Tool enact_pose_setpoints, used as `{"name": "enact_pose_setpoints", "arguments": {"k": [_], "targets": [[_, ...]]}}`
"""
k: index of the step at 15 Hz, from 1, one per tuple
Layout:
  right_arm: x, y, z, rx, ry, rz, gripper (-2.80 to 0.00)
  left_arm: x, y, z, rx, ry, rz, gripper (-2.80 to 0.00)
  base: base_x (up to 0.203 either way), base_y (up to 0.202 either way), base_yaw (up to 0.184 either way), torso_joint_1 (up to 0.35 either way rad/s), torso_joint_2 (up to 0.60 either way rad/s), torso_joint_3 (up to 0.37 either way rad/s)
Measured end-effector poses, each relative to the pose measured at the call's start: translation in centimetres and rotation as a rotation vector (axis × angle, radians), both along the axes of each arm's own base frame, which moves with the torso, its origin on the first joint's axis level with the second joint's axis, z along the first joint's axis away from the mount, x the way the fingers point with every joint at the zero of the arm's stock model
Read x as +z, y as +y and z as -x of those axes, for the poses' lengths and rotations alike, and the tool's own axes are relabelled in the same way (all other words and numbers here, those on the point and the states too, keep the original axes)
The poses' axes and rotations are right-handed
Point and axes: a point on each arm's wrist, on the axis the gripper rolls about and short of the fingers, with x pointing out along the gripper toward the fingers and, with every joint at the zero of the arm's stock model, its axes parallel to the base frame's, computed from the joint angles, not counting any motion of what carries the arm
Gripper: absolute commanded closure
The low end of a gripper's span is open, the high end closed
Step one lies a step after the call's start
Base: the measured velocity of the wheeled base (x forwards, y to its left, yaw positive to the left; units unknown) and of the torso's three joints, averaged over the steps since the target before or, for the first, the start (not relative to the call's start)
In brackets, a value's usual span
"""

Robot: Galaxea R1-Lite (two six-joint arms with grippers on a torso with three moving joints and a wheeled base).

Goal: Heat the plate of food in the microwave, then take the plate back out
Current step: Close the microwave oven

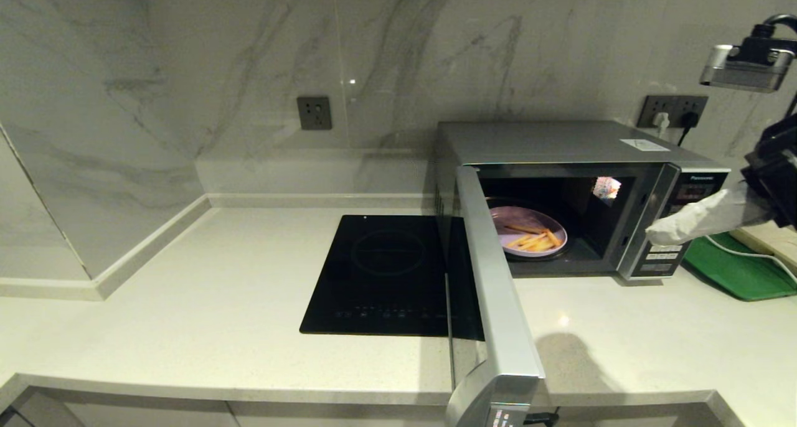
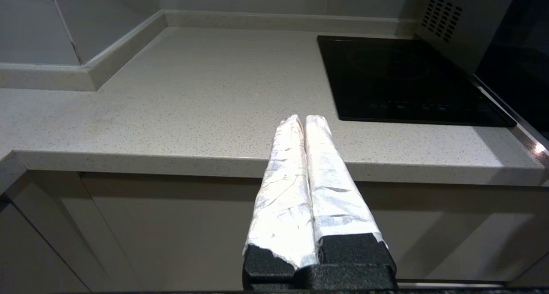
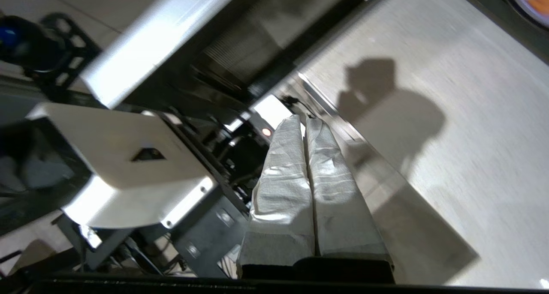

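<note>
The microwave stands with its door swung wide, and the plate of food sits inside on the cavity floor, fries on top. The right gripper, fingers pressed together and empty, hovers just in front of the button panel, to the right of the plate and clear of it. The left gripper, also closed on nothing, hangs parked at the counter edge, left of the cooktop.

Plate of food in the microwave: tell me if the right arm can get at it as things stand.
Probably yes. The microwave door hangs wide open, and the plate of food sits exposed near the cavity's front. The right gripper, shut and empty, hovers by the button panel, nothing between.
</note>
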Motion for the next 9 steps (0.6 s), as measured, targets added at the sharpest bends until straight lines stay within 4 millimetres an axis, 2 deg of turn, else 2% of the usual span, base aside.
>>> {"name": "enact_pose_setpoints", "arguments": {"k": [3, 6, 9], "targets": [[-0.1, 3.8, -0.4, 0.062, 0.004, -0.013, 0.0, 0.0, 0.0, 0.0, 0.001, 0.0, 0.0, 0.0, 0.0, 0.0, 0.0, 0.0, 0.0, 0.0], [-0.5, 7.4, 0.5, 0.092, 0.009, 0.012, 0.0, 0.0, 0.0, 0.0, 0.0, 0.0, 0.0, 0.0, 0.0, 0.0, 0.0, 0.0, 0.0, 0.0], [-0.7, 10.0, 1.3, 0.082, 0.032, -0.012, 0.0, 0.0, 0.0, 0.0, 0.0, 0.0, 0.0, 0.0, 0.0, 0.0, 0.0, 0.0, 0.0, 0.0]]}}
